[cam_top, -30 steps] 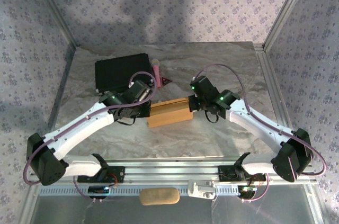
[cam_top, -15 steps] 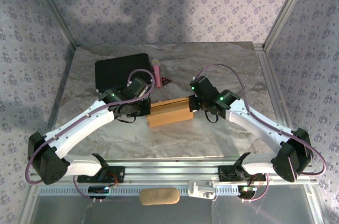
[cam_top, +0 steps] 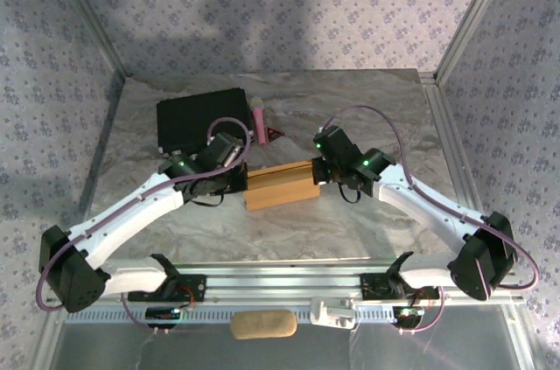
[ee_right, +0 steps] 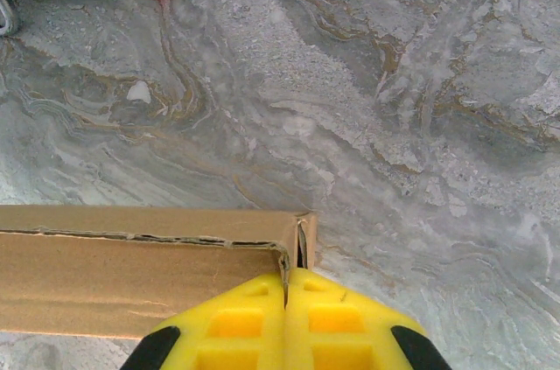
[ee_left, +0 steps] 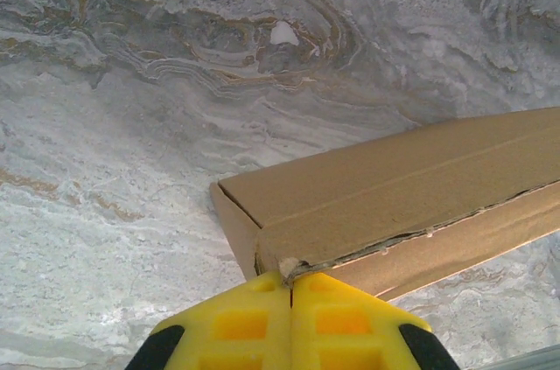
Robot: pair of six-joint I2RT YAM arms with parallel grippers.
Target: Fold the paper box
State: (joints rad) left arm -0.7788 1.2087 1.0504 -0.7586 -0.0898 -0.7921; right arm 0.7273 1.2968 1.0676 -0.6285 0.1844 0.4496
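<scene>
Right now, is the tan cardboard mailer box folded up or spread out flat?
Folded up: the tan cardboard mailer box forms a closed oblong with raised walls; a ragged seam runs along its edge.

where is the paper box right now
In the top view the paper box lies mid-table, the left gripper at its left end and the right gripper at its right end, just nearer than the black case.

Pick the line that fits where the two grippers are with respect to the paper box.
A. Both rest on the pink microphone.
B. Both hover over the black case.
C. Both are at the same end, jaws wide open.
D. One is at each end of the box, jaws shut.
D: the left gripper is shut at one end of the paper box, and the right gripper is shut at the opposite end.
</scene>
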